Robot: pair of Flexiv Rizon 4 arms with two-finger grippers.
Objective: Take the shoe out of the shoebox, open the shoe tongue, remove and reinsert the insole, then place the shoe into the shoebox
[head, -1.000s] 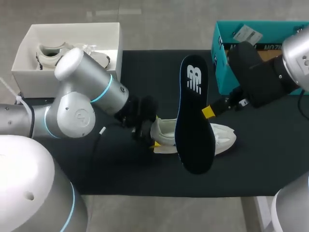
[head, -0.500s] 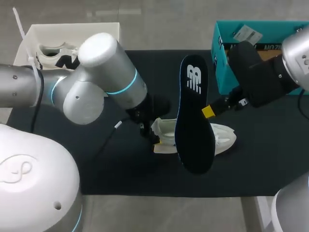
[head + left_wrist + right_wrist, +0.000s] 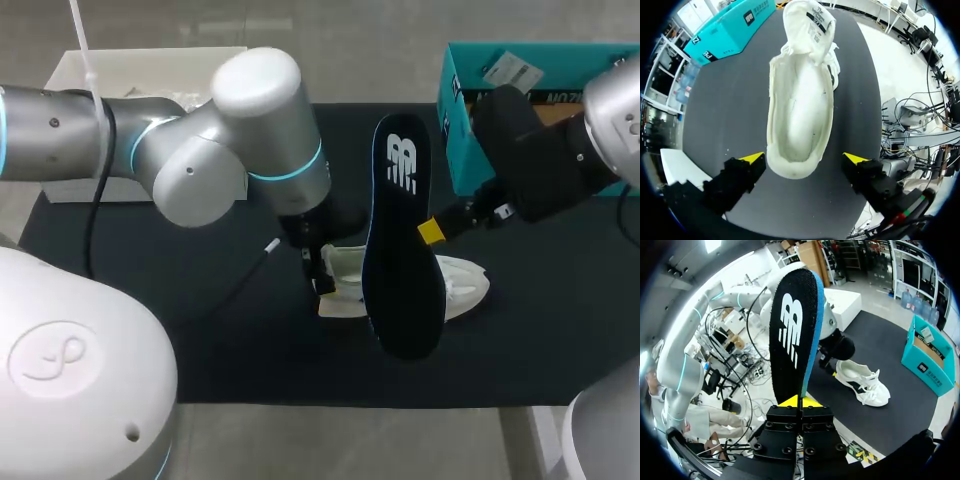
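A white shoe [image 3: 452, 287] lies on the black mat, its heel toward my left arm and its tongue folded up. In the left wrist view the shoe [image 3: 801, 107] shows its bare inside, heel just ahead of my open left gripper [image 3: 803, 158], whose yellow tips stand to either side of the heel without touching. That left gripper [image 3: 322, 282] hangs over the heel in the head view. My right gripper [image 3: 430, 232] is shut on the edge of the dark insole [image 3: 402, 240], held in the air above the shoe. The insole [image 3: 791, 335] rises from the right gripper [image 3: 800, 401].
A teal shoebox [image 3: 530, 110] stands at the mat's back right. A white box [image 3: 70, 75] sits at the back left, mostly hidden by my left arm. The black mat [image 3: 200, 330] has free room in front and at the left.
My left gripper has turned and risen a little, staying over the shoe's heel. The right arm and the insole have not moved.
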